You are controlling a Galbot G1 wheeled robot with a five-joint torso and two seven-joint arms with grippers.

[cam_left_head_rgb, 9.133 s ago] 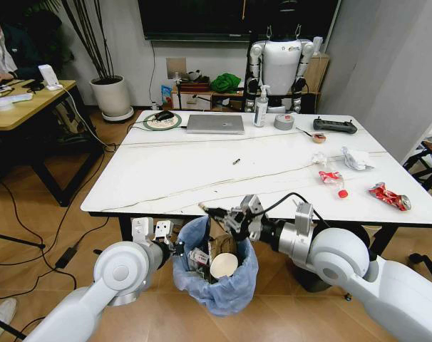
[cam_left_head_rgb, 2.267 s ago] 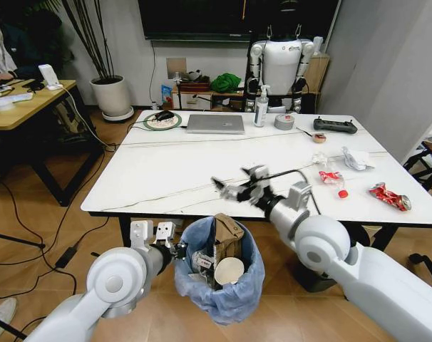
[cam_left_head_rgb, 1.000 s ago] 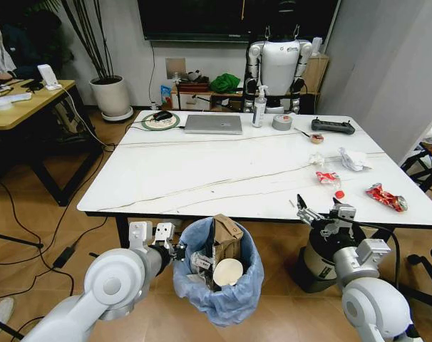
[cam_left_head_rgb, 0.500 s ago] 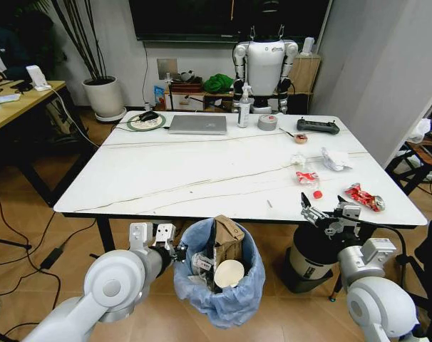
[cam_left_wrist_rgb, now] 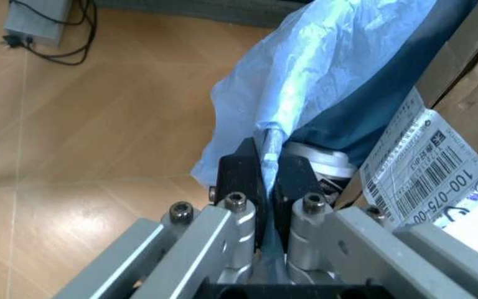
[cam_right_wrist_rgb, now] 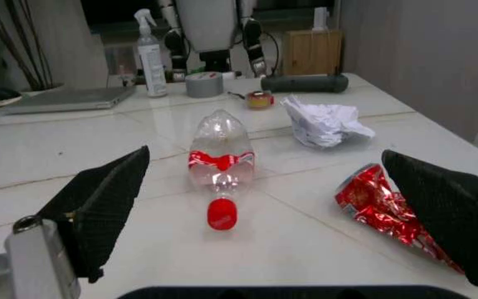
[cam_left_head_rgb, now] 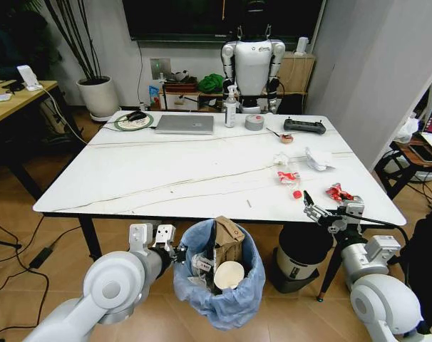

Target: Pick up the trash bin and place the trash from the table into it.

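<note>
bottle (cam_right_wrist_rgb: 219,168) lies on the table (cam_left_head_rgb: 166,178) straight ahead of the right gripper (cam_right_wrist_rgb: 272,205), cap toward it, long axis in line with the reach. crushed red can (cam_right_wrist_rgb: 384,208) sits just beside, nearer the edge; crumpled paper (cam_right_wrist_rgb: 326,121) beyond. jaws spread wide. left gripper (cam_left_wrist_rgb: 266,180) pinches the bin (cam_left_head_rgb: 219,296) rim below the near edge.

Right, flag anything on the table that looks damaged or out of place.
Near the table's right edge: a crushed red can, a plastic bottle lying on its side, and crumpled white paper. They are litter beside the open right gripper.
</note>
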